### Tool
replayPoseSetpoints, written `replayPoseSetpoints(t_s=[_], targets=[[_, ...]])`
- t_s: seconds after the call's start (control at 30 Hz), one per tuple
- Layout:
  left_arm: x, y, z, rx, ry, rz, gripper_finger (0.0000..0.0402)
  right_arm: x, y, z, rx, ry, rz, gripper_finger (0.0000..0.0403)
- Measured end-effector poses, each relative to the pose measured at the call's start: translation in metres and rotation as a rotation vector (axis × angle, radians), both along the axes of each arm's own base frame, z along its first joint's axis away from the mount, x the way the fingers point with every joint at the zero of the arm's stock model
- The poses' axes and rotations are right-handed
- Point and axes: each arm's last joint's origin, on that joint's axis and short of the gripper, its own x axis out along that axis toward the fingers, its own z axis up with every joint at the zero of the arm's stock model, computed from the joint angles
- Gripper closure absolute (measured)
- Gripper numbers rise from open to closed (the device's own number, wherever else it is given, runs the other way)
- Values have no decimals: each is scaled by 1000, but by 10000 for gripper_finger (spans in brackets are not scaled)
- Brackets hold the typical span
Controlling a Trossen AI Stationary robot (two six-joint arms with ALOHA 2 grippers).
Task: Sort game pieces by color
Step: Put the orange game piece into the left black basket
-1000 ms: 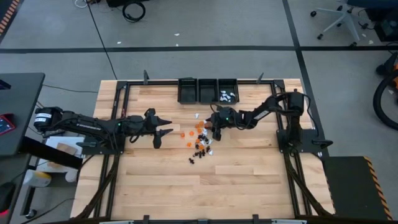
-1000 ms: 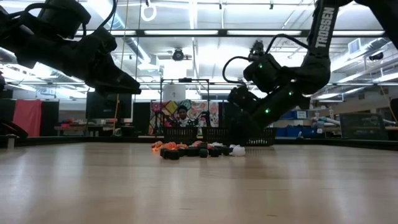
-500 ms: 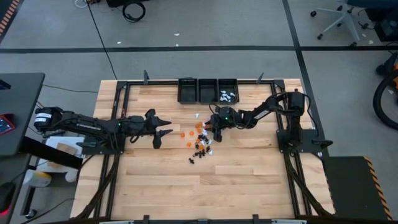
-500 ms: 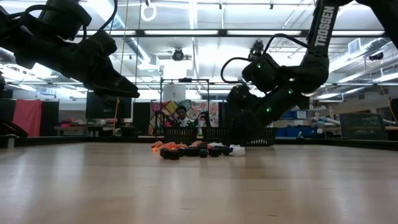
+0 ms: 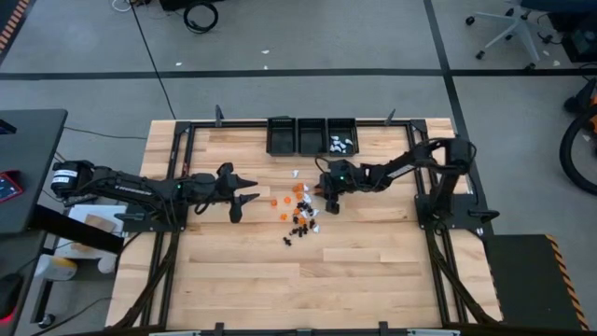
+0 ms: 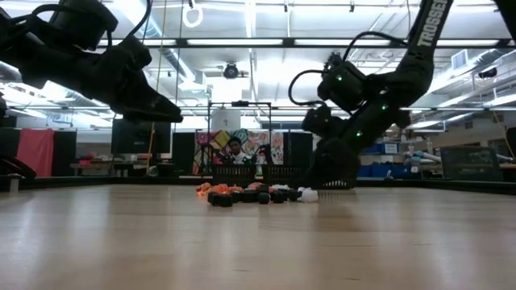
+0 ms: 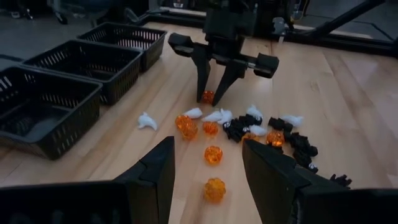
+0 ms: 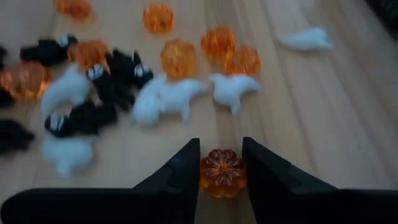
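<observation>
The game pieces (image 5: pixel 300 211) lie in a loose scatter near the middle of the wooden table (image 5: pixel 242 280), in front of three black bins (image 5: pixel 312 136) that stand in a row at the far edge. We see orange, black and white pieces mixed together, with a few orange ones lying a little apart on the left arm's side of the pile. The rightmost bin already holds some white pieces (image 5: pixel 341 144).

The right gripper (image 5: pixel 331 196) is lowered at the bin-side edge of the scatter, fingers pointing down at the table. In the right wrist view we find one orange pumpkin-shaped piece (image 8: pixel 222 172) between its two fingers (image 8: pixel 180 174), which stand narrowly apart and appear to touch it on both sides; the rest of the pile, white (image 8: pixel 166 98), black (image 8: pixel 115 74) and orange, lies just beyond the fingertips. The left wrist view shows the same right gripper (image 7: pixel 214 93) from the front, its fingers converging on that orange piece (image 7: pixel 207 96) at the table surface.

The left gripper (image 5: pixel 241 197) hangs above the table to the left of the pieces, well apart from them. Its fingers (image 7: pixel 155 180) are partly open and hold nothing. In the low view we see it (image 6: pixel 157 109) raised clear of the tabletop.
</observation>
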Motion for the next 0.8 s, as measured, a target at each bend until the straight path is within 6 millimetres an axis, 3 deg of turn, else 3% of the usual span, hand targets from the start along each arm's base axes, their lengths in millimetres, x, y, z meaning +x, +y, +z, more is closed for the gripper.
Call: replayPoseSetpoints(t_s=[0.5,0.63,0.8], targets=[[0,0,0,-7,-4,2,234,-7,0,30,-48,-24,-26,287],[1,0,2,-7,-23,2,234,1,-2,45,-84,-76,-10,288],[1,0,2,-7,-27,2,234,15,-19,64,-165,-130,-60,288]])
